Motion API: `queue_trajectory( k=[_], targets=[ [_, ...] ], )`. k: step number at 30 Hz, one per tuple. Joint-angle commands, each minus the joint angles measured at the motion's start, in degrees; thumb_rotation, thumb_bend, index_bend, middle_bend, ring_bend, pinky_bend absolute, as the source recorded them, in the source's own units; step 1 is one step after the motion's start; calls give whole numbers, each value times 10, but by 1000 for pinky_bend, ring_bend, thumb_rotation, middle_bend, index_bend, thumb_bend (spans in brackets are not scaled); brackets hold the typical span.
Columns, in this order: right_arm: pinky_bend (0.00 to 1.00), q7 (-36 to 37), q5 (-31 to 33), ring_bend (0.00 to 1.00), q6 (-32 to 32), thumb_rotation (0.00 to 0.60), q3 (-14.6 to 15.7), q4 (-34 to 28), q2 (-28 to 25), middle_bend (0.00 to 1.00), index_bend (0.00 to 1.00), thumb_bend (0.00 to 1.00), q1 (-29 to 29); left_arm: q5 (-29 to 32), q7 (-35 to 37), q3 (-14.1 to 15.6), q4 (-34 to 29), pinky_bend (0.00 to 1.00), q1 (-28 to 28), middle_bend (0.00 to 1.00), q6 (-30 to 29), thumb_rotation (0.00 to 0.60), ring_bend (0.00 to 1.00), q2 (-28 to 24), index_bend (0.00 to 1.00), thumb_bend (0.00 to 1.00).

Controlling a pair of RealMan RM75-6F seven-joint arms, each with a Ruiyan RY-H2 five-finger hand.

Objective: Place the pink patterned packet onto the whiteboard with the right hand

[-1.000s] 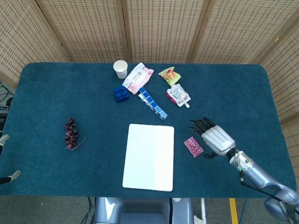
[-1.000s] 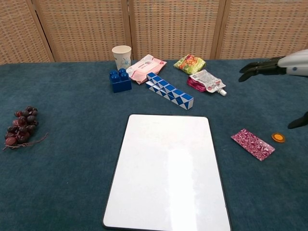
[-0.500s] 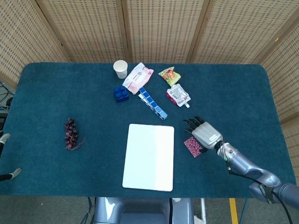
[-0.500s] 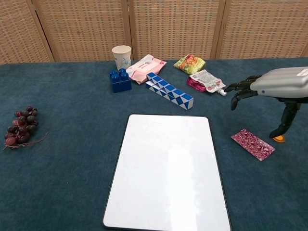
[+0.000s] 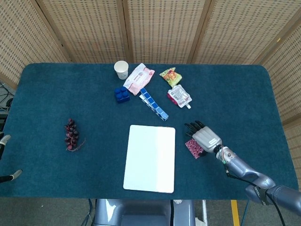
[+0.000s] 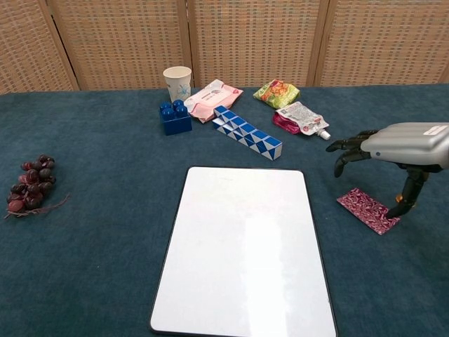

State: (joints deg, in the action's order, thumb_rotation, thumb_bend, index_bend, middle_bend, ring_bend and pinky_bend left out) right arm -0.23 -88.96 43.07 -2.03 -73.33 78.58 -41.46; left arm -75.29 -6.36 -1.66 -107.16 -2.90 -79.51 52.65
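Observation:
The pink patterned packet (image 6: 367,209) (image 5: 193,148) lies flat on the blue cloth, just right of the whiteboard (image 6: 243,247) (image 5: 150,157). My right hand (image 6: 393,151) (image 5: 203,137) hovers palm-down over the packet's right part, fingers spread and pointing left, thumb reaching down to the cloth at the packet's far right end. It holds nothing. In the head view the hand covers part of the packet. My left hand (image 5: 5,160) shows only as fingertips at the left edge of the head view.
At the back stand a paper cup (image 6: 177,82), a blue block (image 6: 175,117), a pink wipes pack (image 6: 212,99), a blue-and-white snake puzzle (image 6: 247,133), a snack bag (image 6: 276,92) and a spouted pouch (image 6: 299,117). Grapes (image 6: 29,182) lie at the left.
My right hand has moved left and down, from beside the packet to over its right end. It now partly hides the small orange disc seen earlier right of the packet. The packet has not moved.

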Motion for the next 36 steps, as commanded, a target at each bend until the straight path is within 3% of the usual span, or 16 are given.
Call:
queue_trajectory(
  k=[1,36],
  targets=[
    [0,-1,3,0,1,600,4,3,4,0,229,0,1,0,-1,1,0,0,-1,0,1,600,0,1,0,0],
    [0,-19,18,0,2,600,28,48,36,0,229,0,-6,0,3,4,-3,0,-2,0,0,600,0,-2,0,0]
  ],
)
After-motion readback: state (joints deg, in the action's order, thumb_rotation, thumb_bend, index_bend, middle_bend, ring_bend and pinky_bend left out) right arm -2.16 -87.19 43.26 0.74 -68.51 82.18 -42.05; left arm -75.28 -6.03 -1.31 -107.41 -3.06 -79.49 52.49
